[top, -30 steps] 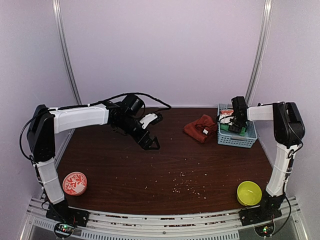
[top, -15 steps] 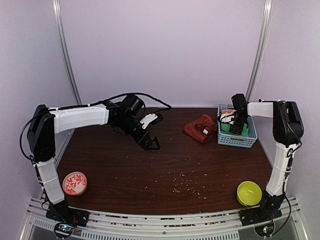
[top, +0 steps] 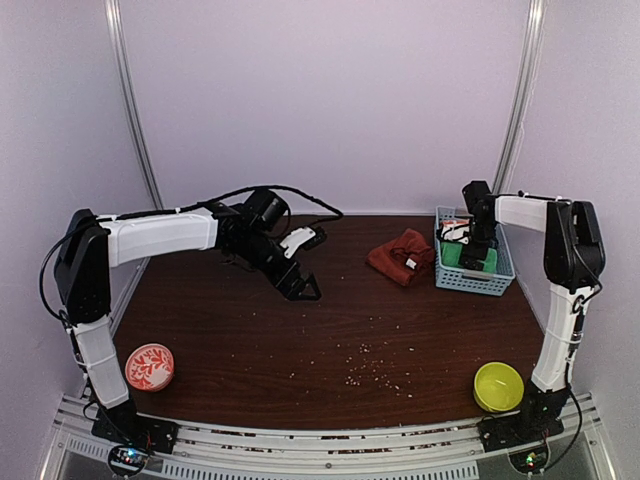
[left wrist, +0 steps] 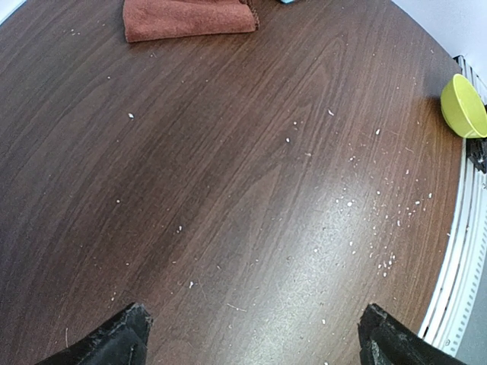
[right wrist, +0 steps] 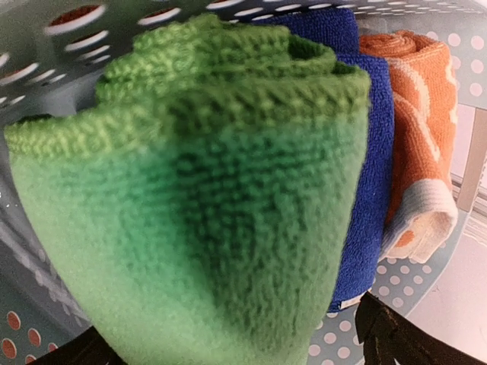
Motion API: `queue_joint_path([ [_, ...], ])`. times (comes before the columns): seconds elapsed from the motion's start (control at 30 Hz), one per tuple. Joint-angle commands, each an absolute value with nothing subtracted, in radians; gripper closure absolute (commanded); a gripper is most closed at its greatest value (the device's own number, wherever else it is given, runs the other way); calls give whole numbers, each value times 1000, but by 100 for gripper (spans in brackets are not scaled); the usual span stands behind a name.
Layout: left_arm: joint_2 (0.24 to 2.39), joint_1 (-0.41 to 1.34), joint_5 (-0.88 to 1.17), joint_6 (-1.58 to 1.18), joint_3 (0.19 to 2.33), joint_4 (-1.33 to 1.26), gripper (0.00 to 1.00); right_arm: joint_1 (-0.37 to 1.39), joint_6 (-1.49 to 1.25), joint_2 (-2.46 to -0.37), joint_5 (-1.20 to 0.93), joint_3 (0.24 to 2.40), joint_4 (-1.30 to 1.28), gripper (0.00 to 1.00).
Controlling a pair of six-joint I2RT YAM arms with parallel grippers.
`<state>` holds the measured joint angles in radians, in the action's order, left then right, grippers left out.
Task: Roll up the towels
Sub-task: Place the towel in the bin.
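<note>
The dark wooden table point(top: 250, 340) carries a blue basket point(top: 474, 283) at its far right. The rust-red towel point(top: 398, 255) lies on the wood just left of it. The green towel point(right wrist: 198, 213) stands rolled inside the basket, with the right gripper point(top: 470, 258) spread wide around it. The left gripper point(top: 303, 288) hangs over bare wood, fingers apart.

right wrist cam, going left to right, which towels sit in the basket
green rolled towel → blue towel → orange and white towel
</note>
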<state>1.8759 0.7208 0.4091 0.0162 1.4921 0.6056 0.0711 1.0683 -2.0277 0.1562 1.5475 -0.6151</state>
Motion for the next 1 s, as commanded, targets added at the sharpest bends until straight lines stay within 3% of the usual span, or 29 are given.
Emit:
queue_joint_path([
  [0.0,1884,716,433,14,1494,601,2,61,1060,-2018,139,1598,-738,0],
  [0.47,1889,716,442,11,1494,601,2,62,987,-2145,228,1655,-670,0],
  [0.8,1899,716,443,12,1495,601,2,64,1012,-2113,377,1539,-256,0],
  [0.97,1900,717,445,12,1494,601,2,71,1026,-2130,373,1534,-321,0],
])
